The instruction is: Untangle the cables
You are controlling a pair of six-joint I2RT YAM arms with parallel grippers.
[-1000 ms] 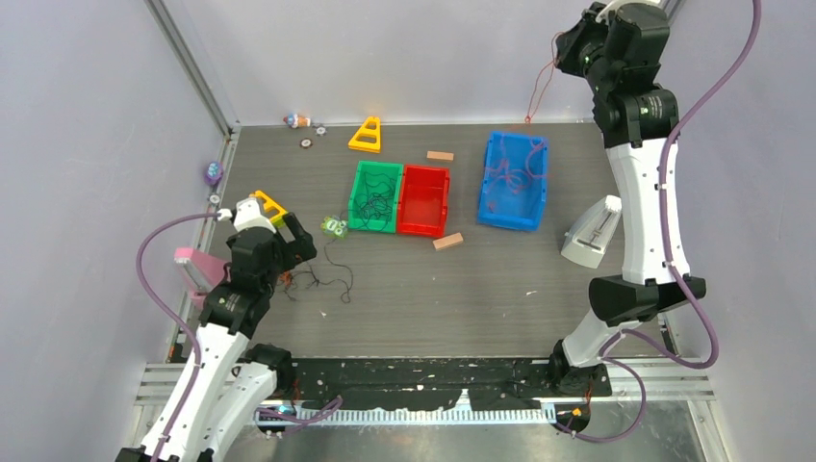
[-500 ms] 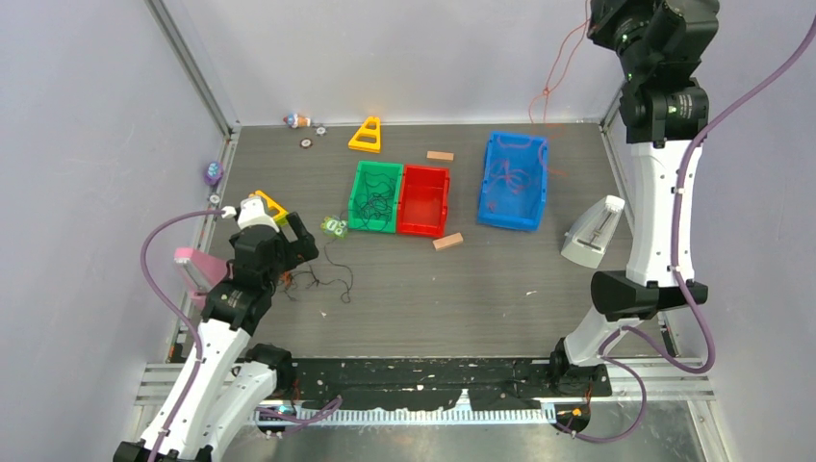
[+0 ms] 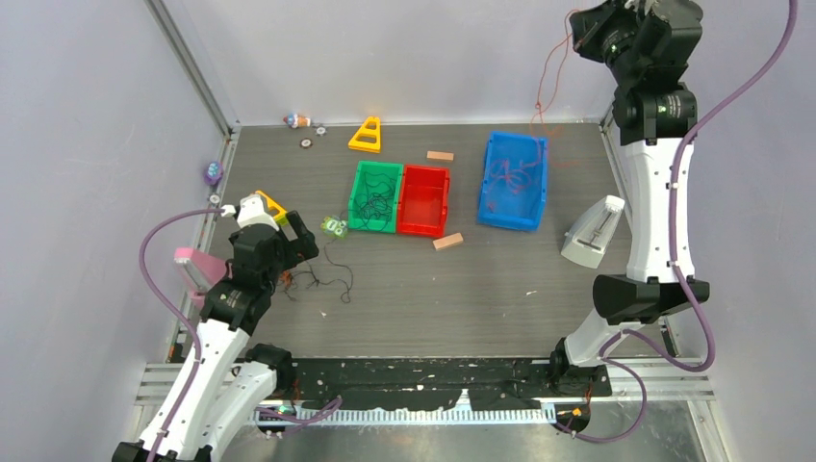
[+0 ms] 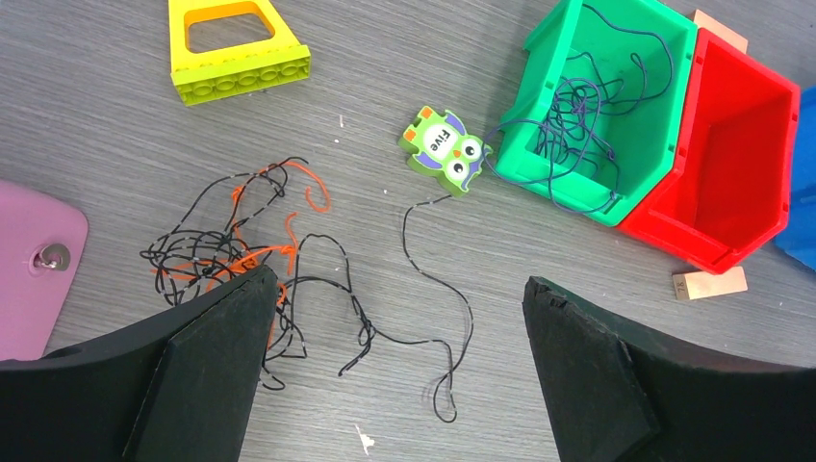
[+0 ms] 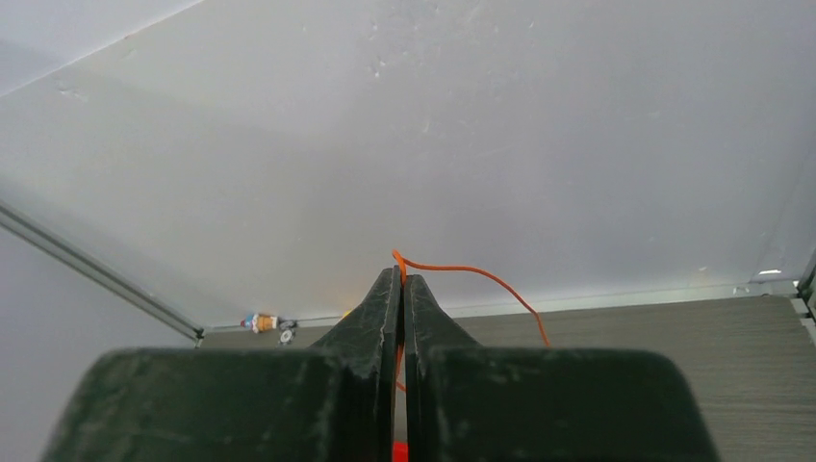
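A tangled clump of thin black and orange cables [image 4: 231, 252] lies on the table [image 3: 481, 289] just ahead of my left gripper [image 4: 399, 289], which hangs open above it and touches nothing. From the clump [image 3: 310, 279] a black strand [image 4: 438, 289] trails between the fingers. My right gripper [image 5: 401, 274] is raised high at the back right [image 3: 580, 27], shut on one orange cable [image 3: 545, 82] that hangs down to the blue bin [image 3: 508, 219]. More orange-red cables lie in that bin. Dark cables [image 4: 577, 106] fill the green bin [image 3: 378, 166].
An empty red bin [image 3: 424, 200] stands against the green one. A green owl tile [image 4: 443, 147], a yellow frame piece [image 4: 236, 48], a pink object [image 4: 29, 260], a yellow triangle [image 3: 367, 135], two wooden blocks [image 3: 447, 242] and a white object [image 3: 592, 233] lie around.
My right gripper has gone higher and shifted a little to the right along the back wall, carrying the orange cable with it. The left arm has not moved.
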